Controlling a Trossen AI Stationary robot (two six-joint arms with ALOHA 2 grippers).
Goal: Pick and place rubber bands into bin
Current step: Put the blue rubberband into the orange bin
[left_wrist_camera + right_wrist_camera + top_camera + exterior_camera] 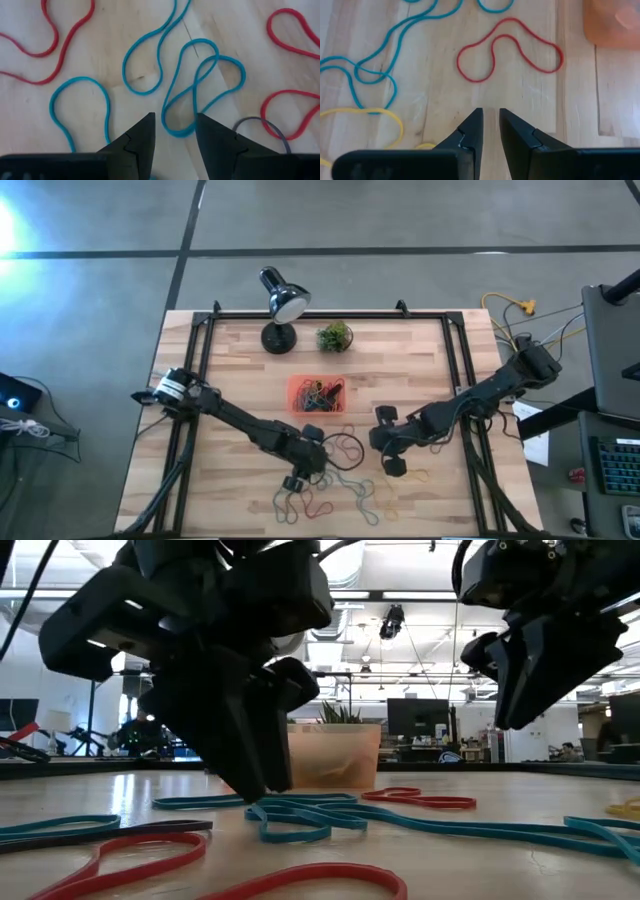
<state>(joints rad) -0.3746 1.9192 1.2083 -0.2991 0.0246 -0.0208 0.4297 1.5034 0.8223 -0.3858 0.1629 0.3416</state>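
Note:
Loose rubber bands [340, 490] in teal, red, yellow and grey lie flat on the wooden table near its front edge. The orange bin [317, 395] sits at mid-table with several bands inside. My left gripper [175, 120] is open and low over the table [262, 790]. Its fingers stand on either side of the near end of a looped teal band [192, 85]. My right gripper [491, 112] hangs higher [540, 670], slightly open with nothing between its fingers. It points down at bare wood short of a red band [510, 50].
A black desk lamp [280, 305] and a small potted plant [335, 337] stand at the table's far side behind the bin. Black frame rails [452, 370] run along the table's left and right sides. A yellow band [365, 120] lies beside my right gripper.

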